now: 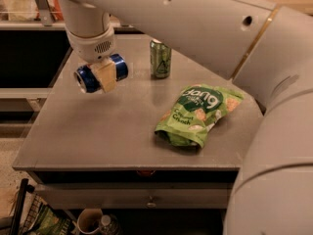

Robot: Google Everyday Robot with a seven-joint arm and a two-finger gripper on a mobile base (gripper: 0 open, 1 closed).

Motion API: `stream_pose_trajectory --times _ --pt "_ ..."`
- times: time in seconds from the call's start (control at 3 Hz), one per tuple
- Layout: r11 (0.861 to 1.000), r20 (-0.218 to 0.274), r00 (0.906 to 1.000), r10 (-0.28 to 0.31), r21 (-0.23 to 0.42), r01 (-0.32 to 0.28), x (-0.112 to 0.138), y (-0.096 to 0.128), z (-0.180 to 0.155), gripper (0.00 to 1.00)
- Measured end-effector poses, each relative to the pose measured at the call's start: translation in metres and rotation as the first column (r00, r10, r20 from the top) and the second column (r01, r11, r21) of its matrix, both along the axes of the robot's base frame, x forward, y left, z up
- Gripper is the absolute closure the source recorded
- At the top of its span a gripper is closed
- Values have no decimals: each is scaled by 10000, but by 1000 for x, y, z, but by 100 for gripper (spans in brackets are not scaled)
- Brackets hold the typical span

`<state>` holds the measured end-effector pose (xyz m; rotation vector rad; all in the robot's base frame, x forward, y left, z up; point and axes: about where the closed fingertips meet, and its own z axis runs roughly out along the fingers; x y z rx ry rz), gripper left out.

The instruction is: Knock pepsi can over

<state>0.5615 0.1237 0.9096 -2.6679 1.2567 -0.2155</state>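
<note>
The pepsi can (119, 66) is dark blue and lies horizontal, its silver end (81, 80) pointing left toward the camera. My gripper (101, 75) is shut on it, with one tan finger pad (107, 78) across the can's front. The can hangs over the left part of the grey table (98, 136); it does not touch the top. The white arm reaches in from the upper right.
A pale green can (160, 58) stands upright at the back middle of the table. A green snack bag (198, 114) lies right of centre. Under the table's front edge are a cup (89, 222) and a green bag (46, 221).
</note>
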Motion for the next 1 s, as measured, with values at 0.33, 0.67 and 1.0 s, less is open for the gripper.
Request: stream_pose_trajectory --times 0.33,0.67,1.0 --pt "9981 -28 10000 50 -611 -52 -10 -15 -17 100" --pt "9957 43 10000 -7 -930 11 -17 -29 -36 100" --pt "9947 -67 9999 -111 -1023 104 -19 -41 -54 100"
